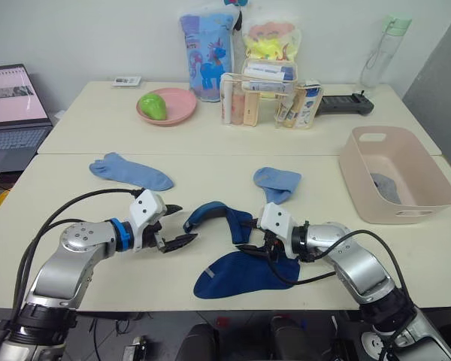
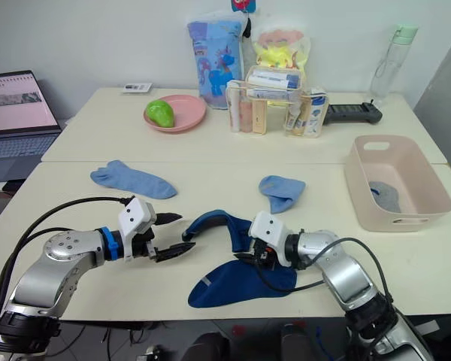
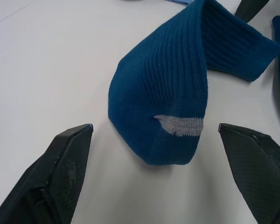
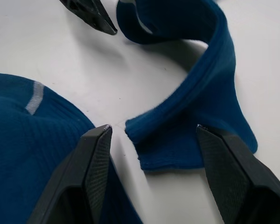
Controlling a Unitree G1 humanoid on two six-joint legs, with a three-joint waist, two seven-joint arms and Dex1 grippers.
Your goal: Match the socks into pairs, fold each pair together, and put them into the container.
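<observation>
A dark navy sock [image 1: 213, 216] lies curled on the near table between my two grippers. My left gripper [image 1: 183, 224] is open just left of its toe end [image 3: 170, 116], not touching. My right gripper [image 1: 248, 242] is open with the sock's cuff end [image 4: 177, 149] lying between its fingers. The second navy sock [image 1: 244, 274] lies flat at the front edge, partly under the right gripper. Two light blue socks rest farther back, one to the left [image 1: 131, 171] and one in the middle [image 1: 276, 183]. The container [image 1: 428, 197] stands at the right with a grey sock [image 1: 385, 188] inside.
On the far table stand a pink plate [image 1: 182, 105] with a green fruit, printed bags [image 1: 208, 53], a rack of tubes [image 1: 267, 94], a black handset [image 1: 346, 104] and a bottle [image 1: 383, 53]. A laptop [image 1: 11, 113] sits at the far left.
</observation>
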